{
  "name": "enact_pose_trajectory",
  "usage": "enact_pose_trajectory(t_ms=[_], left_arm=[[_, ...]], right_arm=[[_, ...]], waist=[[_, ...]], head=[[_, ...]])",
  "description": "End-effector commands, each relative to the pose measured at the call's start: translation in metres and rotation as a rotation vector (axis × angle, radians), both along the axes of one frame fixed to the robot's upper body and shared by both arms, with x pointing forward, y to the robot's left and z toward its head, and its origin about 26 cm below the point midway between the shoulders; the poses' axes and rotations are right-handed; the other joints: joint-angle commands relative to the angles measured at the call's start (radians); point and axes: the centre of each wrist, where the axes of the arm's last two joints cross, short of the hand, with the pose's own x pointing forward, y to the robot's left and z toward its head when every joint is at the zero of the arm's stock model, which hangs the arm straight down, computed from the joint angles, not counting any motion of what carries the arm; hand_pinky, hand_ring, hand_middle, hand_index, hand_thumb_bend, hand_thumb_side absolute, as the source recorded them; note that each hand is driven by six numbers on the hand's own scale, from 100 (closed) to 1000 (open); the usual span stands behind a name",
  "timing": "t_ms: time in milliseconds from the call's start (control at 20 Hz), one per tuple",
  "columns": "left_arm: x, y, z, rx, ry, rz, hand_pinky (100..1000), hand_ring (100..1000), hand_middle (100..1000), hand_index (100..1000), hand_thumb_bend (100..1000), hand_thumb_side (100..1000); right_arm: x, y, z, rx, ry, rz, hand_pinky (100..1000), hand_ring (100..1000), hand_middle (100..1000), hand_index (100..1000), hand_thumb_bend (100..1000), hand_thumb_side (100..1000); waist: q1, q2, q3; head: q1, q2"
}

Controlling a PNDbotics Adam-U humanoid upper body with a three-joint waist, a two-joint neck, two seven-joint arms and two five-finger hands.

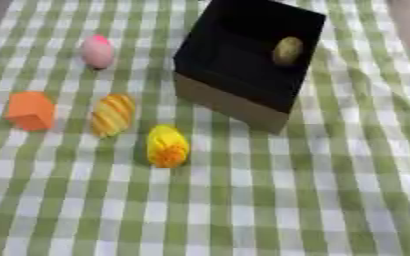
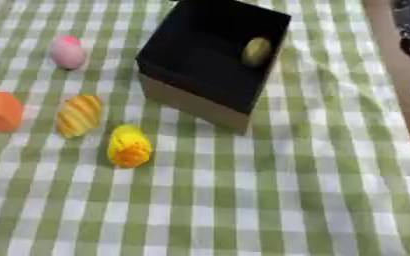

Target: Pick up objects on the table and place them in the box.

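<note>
A: So, quick count? I get one box (image 1: 243, 60), black inside with tan walls, and one olive-yellow oval thing (image 1: 287, 50) already sitting in it by the far right wall.

B: Yep. Then four loose on the checked bench (image 1: 331, 190), all left of the box: one pink egg shape (image 1: 96, 51), one orange block (image 1: 31, 110), one yellow-orange striped oval (image 1: 112, 114), one yellow lump with an orange end (image 1: 167, 145).

A: Fingers?

B: Can't tell, only one hand shows, and just at the edge of the right view.
</note>
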Motion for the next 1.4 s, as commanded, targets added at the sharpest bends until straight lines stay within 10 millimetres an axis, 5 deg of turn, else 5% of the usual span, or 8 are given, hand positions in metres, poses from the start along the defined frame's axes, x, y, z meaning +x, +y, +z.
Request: enact_pose_trajectory(t_ms=[50, 500, 1400], left_arm=[[0.001, 0.019, 0.018, 0.08, 0.062, 0.024, 867, 851, 826, 913, 488, 605], [0.007, 0.046, 0.015, 0.151, 0.24, 0.035, 901, 874, 853, 923, 608, 518], [0.037, 0.03, 0.032, 0.268, 0.391, -0.038, 928, 901, 871, 925, 628, 404]], right_arm=[[-0.004, 0.0, 0.011, -0.038, -0.031, 0.002, 854, 859, 590, 853, 100, 526], [-0.004, 0.0, 0.01, -0.047, -0.023, 0.006, 854, 860, 589, 853, 100, 526], [-0.004, 0.003, 0.01, -0.054, -0.015, 0.024, 856, 862, 589, 854, 100, 526]], waist=[[0.005, -0.022, 0.0], [0.011, -0.024, 0.0], [0.014, -0.027, -0.01]], head=[[-0.003, 0.007], [0.006, 0.006], [0.026, 0.008]])
